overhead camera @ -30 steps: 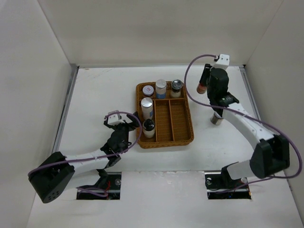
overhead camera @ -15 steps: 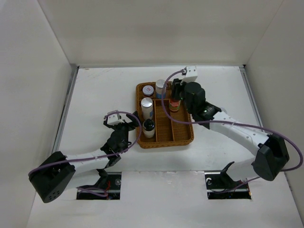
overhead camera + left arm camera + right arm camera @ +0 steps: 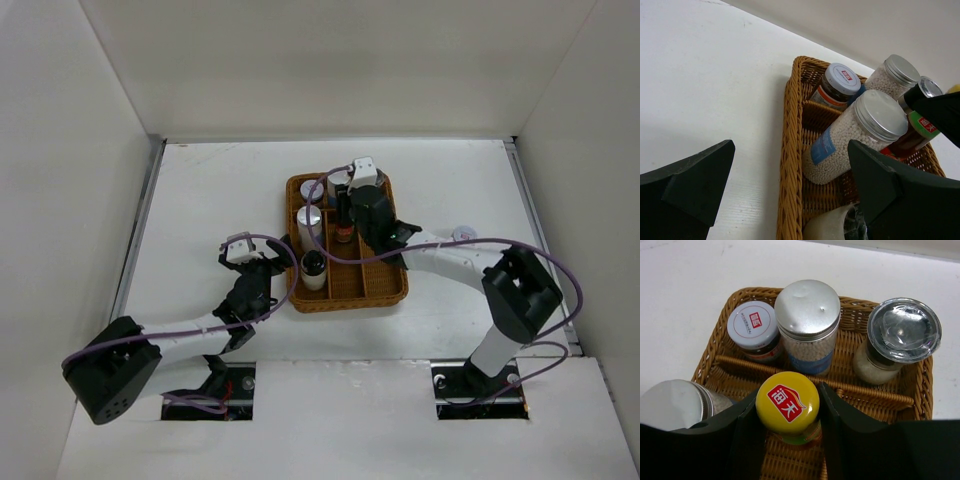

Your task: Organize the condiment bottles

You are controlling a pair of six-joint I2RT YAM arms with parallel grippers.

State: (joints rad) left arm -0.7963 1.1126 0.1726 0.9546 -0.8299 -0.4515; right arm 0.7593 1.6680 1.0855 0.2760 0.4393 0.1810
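Since a second ago the right arm has swung in from the table's right side to over the wicker tray (image 3: pixel 345 300). On the left, the left gripper (image 3: pixel 791 147) hangs spread and empty just beside the tray's left rim. Inside, a black-capped bottle (image 3: pixel 313 268) and a silver-lidded jar of white beads (image 3: pixel 310 222) stand in the left lane. The right gripper (image 3: pixel 345 215) is clamped on the slim red sauce bottle (image 3: pixel 787 402), yellow cap up, over the middle lane. If it is lowered off line, its base could catch the divider or nudge that jar. Being slim, it may also topple on release.
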